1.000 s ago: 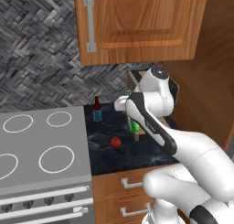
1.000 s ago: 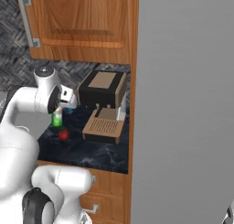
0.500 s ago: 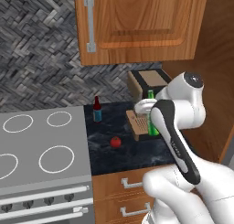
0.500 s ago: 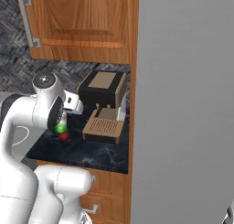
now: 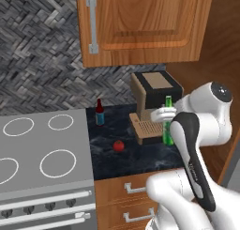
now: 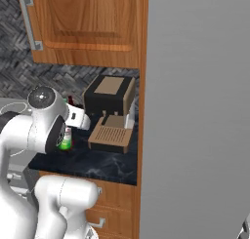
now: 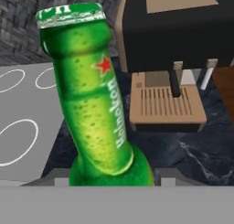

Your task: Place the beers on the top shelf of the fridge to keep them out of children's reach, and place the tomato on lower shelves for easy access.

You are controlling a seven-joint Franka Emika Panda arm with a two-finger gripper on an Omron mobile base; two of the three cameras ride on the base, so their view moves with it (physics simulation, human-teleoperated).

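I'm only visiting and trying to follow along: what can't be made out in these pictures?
- Fingers: hidden behind the green bottle in the hand view.
- Fridge: door shut, shelves unseen, right base view.
- Brown bottle: label too small to read, left base view.
- Green bottle's base: out of sight, hand view.

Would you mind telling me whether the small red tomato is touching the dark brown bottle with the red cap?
Apart. The left base view shows bare dark countertop between the small red tomato and the dark brown bottle with the red cap, which stands farther back by the stove.

wall: grey herringbone backsplash (image 5: 42, 60) | cabinets: wood (image 5: 145, 22) | counter: dark marble (image 5: 140, 154)
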